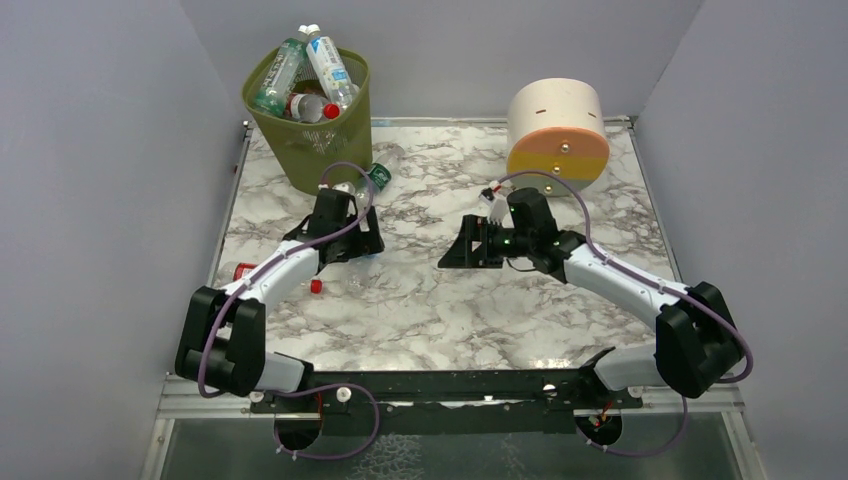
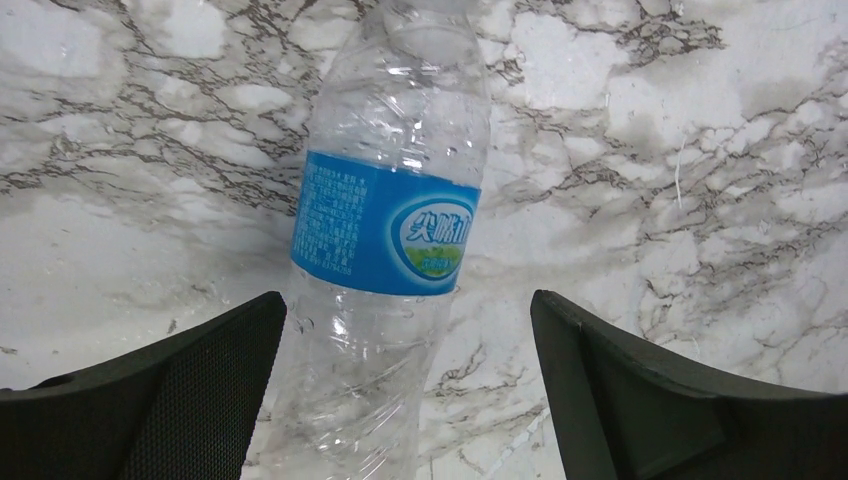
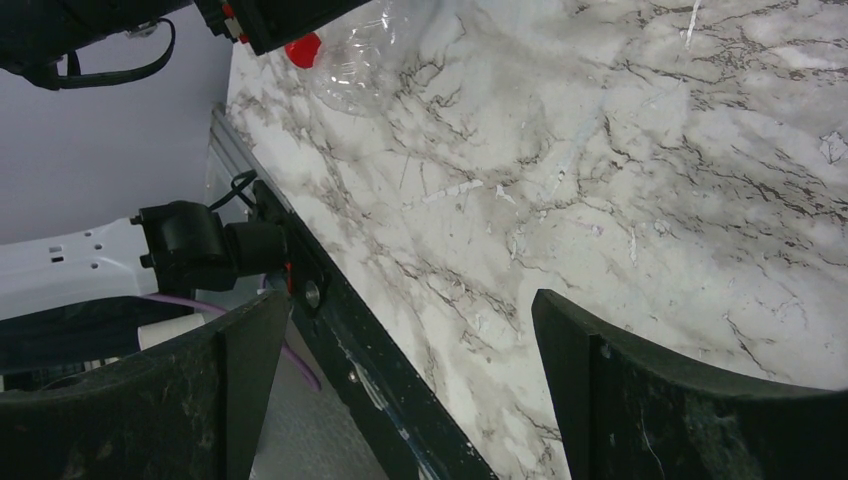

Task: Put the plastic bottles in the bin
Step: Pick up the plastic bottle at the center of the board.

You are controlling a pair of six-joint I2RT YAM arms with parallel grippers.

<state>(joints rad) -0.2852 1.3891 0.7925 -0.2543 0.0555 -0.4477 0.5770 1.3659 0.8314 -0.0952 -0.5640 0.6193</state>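
Note:
The olive mesh bin (image 1: 320,140) stands at the back left with several plastic bottles (image 1: 312,70) sticking out of it. My left gripper (image 1: 345,245) hangs open just in front of the bin. In the left wrist view a clear bottle with a blue label (image 2: 385,225) lies on the marble between the fingers of the left gripper (image 2: 410,385), close to the left finger (image 2: 180,390). My right gripper (image 1: 457,250) (image 3: 410,390) is open over bare marble near the table's middle. A clear bottle with a red cap (image 1: 340,283) (image 3: 350,60) lies beside the left arm.
A green-labelled bottle (image 1: 378,175) lies at the bin's foot, and a red-labelled one (image 1: 245,270) peeks out under the left arm. A cream cylinder with orange and yellow bands (image 1: 557,130) stands at the back right. Grey walls close in three sides of the table.

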